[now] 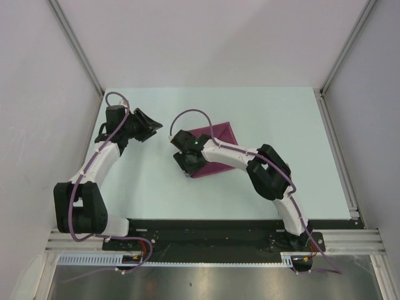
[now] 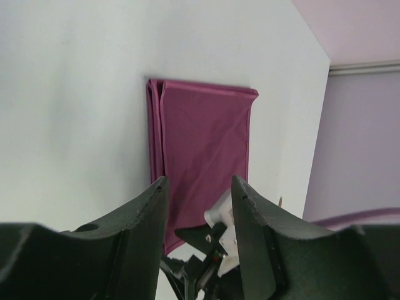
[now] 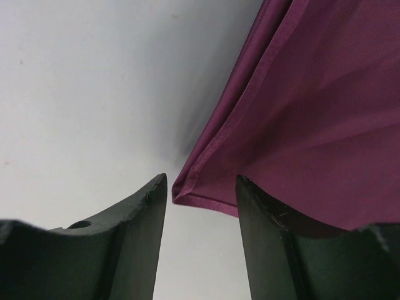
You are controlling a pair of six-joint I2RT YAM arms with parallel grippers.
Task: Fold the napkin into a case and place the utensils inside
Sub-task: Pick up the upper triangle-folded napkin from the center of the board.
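The plum-magenta napkin point(image 1: 220, 136) lies folded into a flat oblong on the table, its layered edges showing along one long side point(image 2: 200, 140). My right gripper point(image 1: 190, 167) hovers over the napkin's near-left corner. In the right wrist view the right gripper point(image 3: 201, 184) is open, and that folded corner of the napkin point(image 3: 300, 119) lies loose between the fingertips. My left gripper point(image 1: 152, 125) hangs left of the cloth, apart from it. The left gripper point(image 2: 199, 186) is open and holds nothing, with the right gripper's head behind it. The utensils are out of view but for a wooden tip to the right of the napkin.
The pale table point(image 1: 156, 181) is boxed in by white walls at the left, back and right. A metal rail point(image 1: 337, 150) runs along the right edge. Both arm bases sit on the black strip point(image 1: 206, 234) at the near edge.
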